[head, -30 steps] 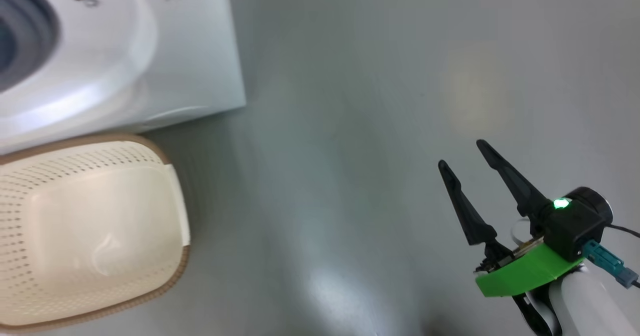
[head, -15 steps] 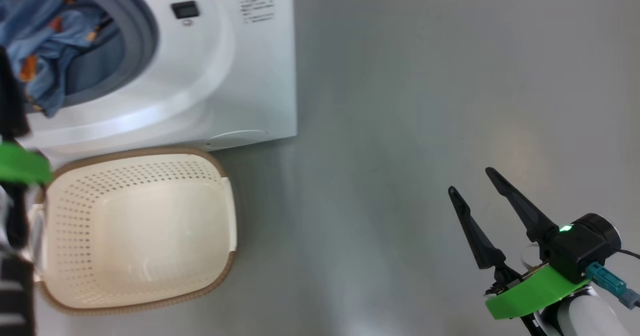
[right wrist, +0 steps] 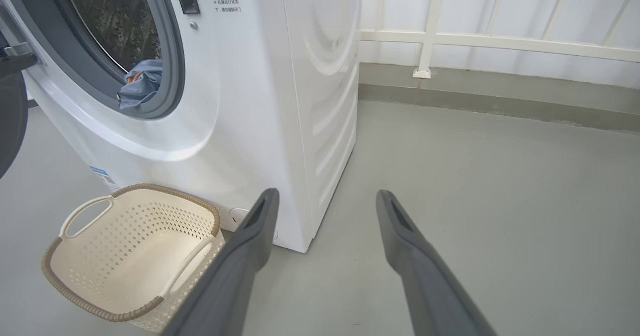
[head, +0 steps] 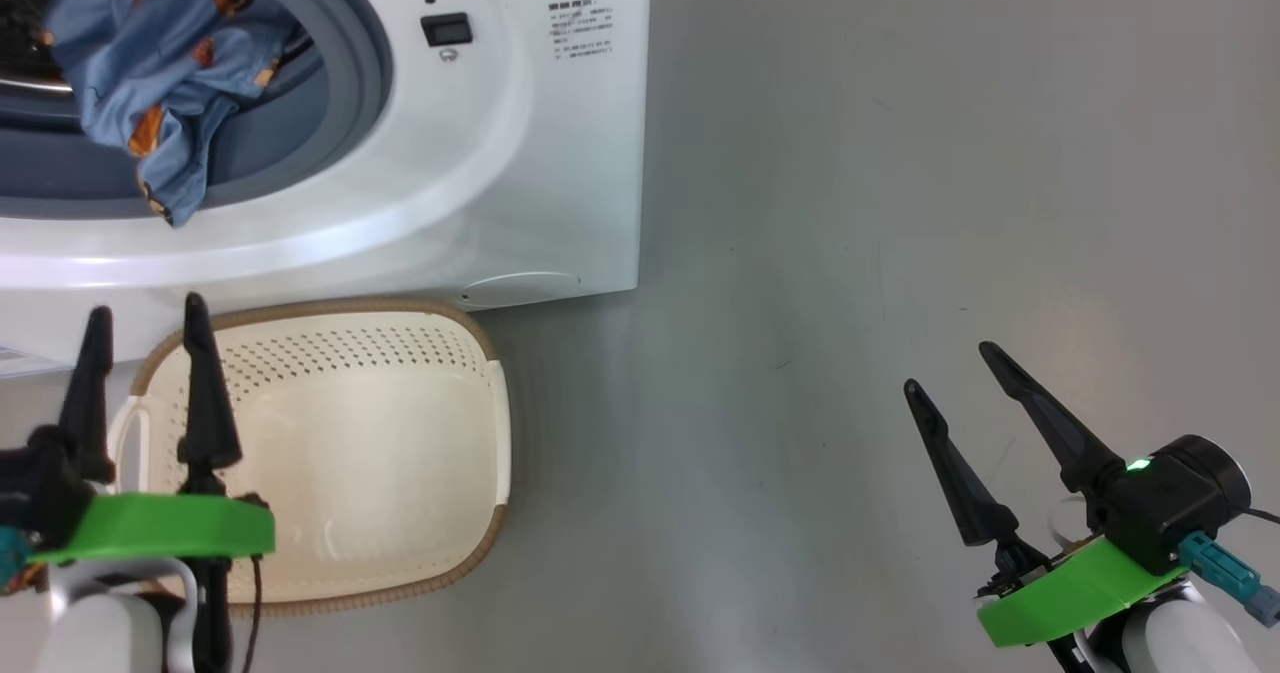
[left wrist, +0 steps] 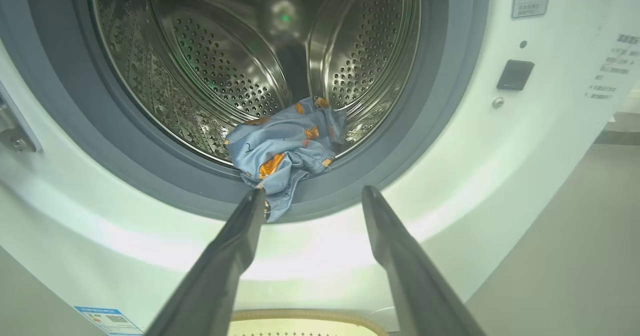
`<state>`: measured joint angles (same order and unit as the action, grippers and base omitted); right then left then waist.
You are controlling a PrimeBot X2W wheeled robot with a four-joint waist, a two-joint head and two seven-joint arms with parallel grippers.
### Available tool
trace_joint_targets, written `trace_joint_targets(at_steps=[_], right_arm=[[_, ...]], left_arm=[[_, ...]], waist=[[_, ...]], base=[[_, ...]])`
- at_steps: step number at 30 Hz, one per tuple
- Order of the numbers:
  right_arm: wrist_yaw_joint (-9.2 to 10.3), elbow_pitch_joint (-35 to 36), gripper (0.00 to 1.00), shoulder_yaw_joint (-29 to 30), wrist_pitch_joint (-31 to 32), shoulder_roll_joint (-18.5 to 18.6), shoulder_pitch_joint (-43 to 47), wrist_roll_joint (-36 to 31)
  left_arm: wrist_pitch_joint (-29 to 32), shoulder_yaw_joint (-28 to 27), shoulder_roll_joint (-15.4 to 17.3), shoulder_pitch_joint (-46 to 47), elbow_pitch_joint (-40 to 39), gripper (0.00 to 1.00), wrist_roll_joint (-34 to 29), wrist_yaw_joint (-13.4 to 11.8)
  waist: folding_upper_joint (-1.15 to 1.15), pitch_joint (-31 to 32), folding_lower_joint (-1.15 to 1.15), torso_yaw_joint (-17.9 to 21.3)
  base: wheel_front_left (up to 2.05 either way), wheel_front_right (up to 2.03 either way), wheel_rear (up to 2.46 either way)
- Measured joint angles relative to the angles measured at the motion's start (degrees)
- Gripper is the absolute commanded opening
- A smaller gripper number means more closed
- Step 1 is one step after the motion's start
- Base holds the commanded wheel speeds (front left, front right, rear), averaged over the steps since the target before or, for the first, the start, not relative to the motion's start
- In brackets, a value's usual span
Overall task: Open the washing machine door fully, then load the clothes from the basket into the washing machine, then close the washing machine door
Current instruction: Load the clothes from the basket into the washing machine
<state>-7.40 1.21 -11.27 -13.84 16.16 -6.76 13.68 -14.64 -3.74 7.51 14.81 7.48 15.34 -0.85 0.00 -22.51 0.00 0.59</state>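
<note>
Grey floor (head: 850,203) spreads under everything. Nearest, the left tool (head: 145,307) hovers over the left end of the basket (head: 350,353), its fingers spread and holding nothing. The right tool (head: 950,368) hangs over bare floor well to the right, likewise spread with nothing between its fingers. The basket sits on the floor close against the washing machine (head: 560,153) front. Above it, the clothes (head: 160,63) lie bundled at the mouth of the steel drum (left wrist: 210,51), with one flap draped over the grey gasket (head: 360,73). The washing machine door (right wrist: 9,121) stands swung open. Farthest back, a white railing (right wrist: 430,26) lines the wall.
</note>
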Motion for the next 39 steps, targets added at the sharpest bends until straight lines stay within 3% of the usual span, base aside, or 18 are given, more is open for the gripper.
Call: trace_joint_targets(at_steps=[12, 39], right_arm=[[0.00, -0.19, 1.00, -0.01, 0.15, -0.64, 0.00, 0.00], [0.00, -0.54, 1.00, 0.21, 0.13, -0.91, 0.01, 0.00]], left_arm=[[0.00, -0.02, -1.80, -4.59, -2.19, 1.00, -1.09, -0.41], [0.00, -1.03, -3.25, -5.46, -2.29, 1.00, -2.02, -0.33]], waist=[[0.00, 1.13, 0.00, 1.40], [0.00, 1.33, 0.00, 1.70]], base=[[0.00, 0.00, 0.00], [0.00, 0.00, 0.00]])
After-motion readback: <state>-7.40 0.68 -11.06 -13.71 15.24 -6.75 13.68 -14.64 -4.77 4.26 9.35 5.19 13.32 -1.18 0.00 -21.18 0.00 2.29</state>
